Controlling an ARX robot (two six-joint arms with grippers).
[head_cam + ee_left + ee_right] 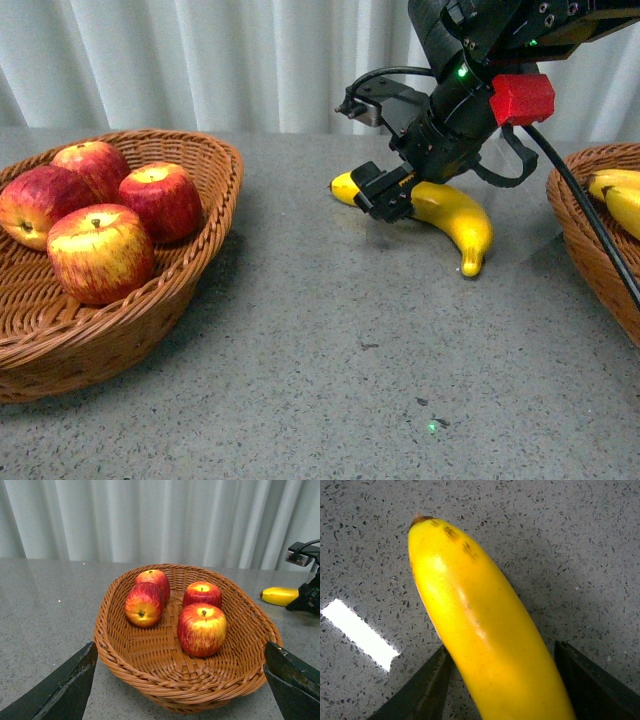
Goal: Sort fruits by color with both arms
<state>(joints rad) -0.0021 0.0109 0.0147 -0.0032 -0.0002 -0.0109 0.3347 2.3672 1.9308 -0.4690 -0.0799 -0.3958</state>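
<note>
The right black gripper point(385, 192) has its jaws set astride a long curved yellow banana point(455, 218) lying on the grey speckled counter point(320, 350), one finger on each side; whether they press it I cannot tell. The left gripper's point(180, 680) jaws stand wide apart, holding nothing, before a brown woven wicker basket point(125, 660) holding four red-and-yellow apples point(201, 629).

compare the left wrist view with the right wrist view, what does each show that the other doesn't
Only the left wrist view shows the woven brown wicker basket with four red-and-yellow apples, the white curtain and the open left gripper. Only the right wrist view shows the right gripper's fingers close up, either side of the long yellow banana, and the banana's dark speckled tip. Both show that banana on the grey speckled table.
</note>
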